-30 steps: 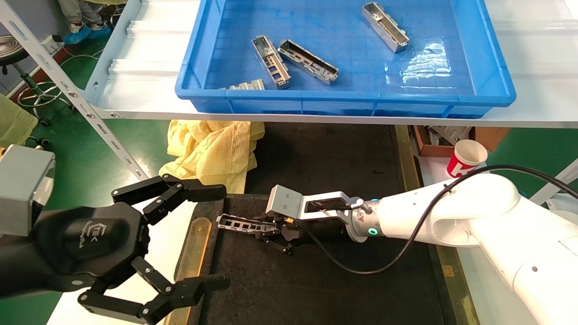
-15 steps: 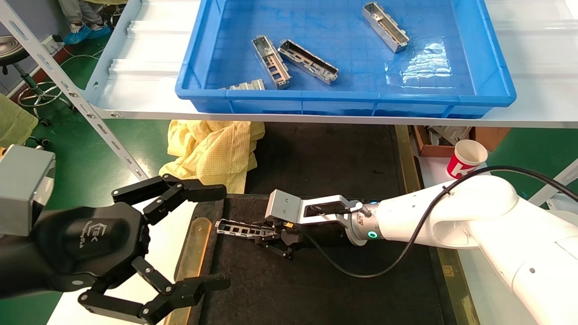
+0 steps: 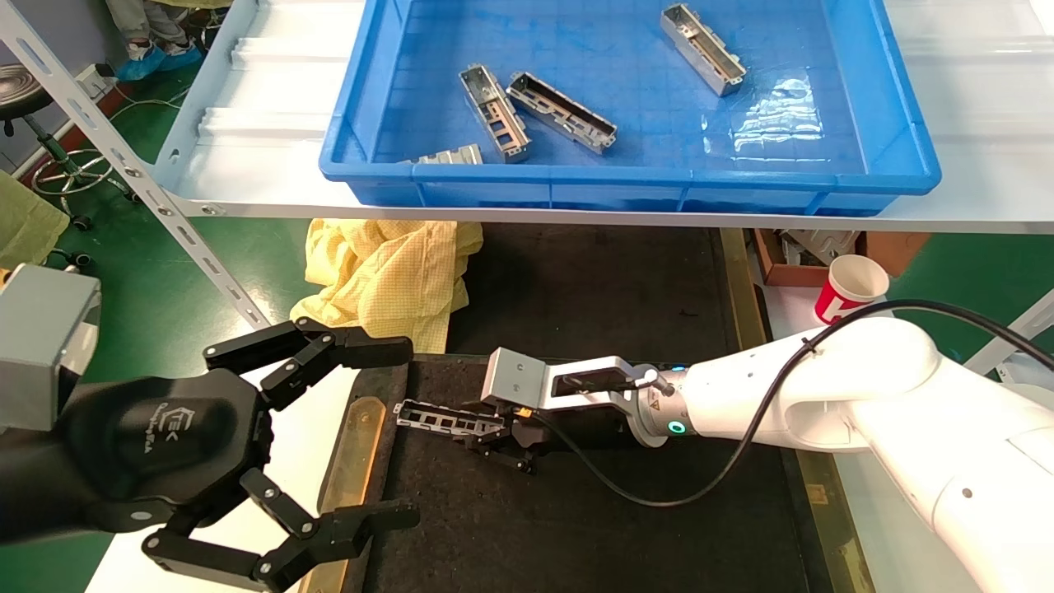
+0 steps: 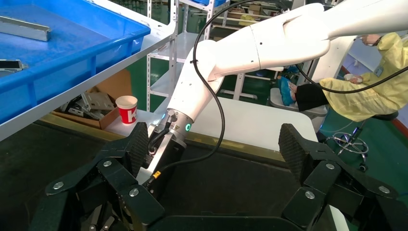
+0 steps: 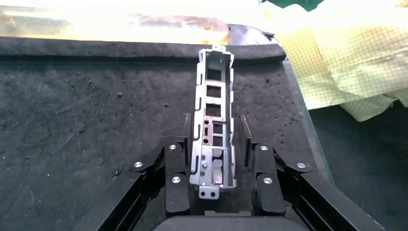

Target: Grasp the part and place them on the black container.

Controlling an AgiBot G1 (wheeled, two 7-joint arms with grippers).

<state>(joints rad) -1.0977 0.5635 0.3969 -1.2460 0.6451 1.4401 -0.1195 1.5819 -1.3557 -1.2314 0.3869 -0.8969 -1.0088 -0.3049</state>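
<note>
So right gripper [image 3: 494, 435] was stretched low across the black container [image 3: 576, 527], jaws open around the part [image 5: 213, 126] near its left edge. Left gripper [image 3: 346, 436] hung idle, jaws spread.

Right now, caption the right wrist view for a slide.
Right gripper has released a metal part onto the black container.

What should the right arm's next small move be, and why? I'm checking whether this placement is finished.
Probably back the right pincer away. The part it has released appears to rest on the felt of the black container, near its left edge, so only backing away seems left. The left pincer hangs open beside the tray, idle.
</note>
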